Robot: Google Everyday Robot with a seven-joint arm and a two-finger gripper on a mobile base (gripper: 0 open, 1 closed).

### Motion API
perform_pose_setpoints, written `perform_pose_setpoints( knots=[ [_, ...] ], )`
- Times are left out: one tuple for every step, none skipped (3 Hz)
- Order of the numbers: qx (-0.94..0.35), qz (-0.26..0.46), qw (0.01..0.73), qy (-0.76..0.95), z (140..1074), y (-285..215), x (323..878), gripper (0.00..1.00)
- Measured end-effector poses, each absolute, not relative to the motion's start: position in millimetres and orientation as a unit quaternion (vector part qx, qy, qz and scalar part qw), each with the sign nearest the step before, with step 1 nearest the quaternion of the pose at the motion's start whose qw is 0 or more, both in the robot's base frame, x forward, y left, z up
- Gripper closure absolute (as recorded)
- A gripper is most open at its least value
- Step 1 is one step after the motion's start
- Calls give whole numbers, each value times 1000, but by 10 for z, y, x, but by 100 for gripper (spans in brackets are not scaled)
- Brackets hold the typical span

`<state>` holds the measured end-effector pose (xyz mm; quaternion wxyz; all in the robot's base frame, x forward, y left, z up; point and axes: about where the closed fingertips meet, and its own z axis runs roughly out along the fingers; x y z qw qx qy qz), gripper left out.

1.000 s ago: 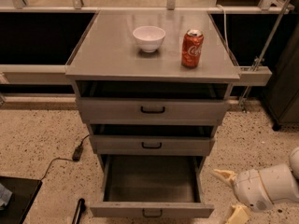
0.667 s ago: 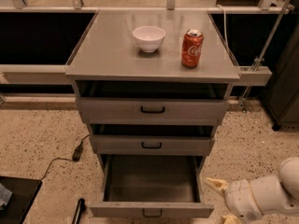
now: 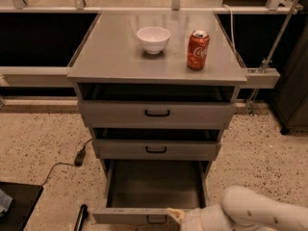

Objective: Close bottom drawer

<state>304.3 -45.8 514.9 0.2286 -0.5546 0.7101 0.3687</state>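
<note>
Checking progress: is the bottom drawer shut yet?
No, the bottom drawer stands pulled far out, inside showing, with the gripper near its front panel.

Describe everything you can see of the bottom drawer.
The bottom drawer is grey metal, wide and shallow, pulled far out of the cabinet's lowest slot. Its visible interior holds nothing. The low front panel carries a small black loop handle. The robot's hand is at the panel's right part; contact cannot be confirmed.
</note>
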Motion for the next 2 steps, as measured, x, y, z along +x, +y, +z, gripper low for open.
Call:
perform_pose_setpoints(
  knots=[
    [-578,357,194,707,4569,249,3196,0],
    [-578,357,194,707,4569,248,3196,0]
  ],
)
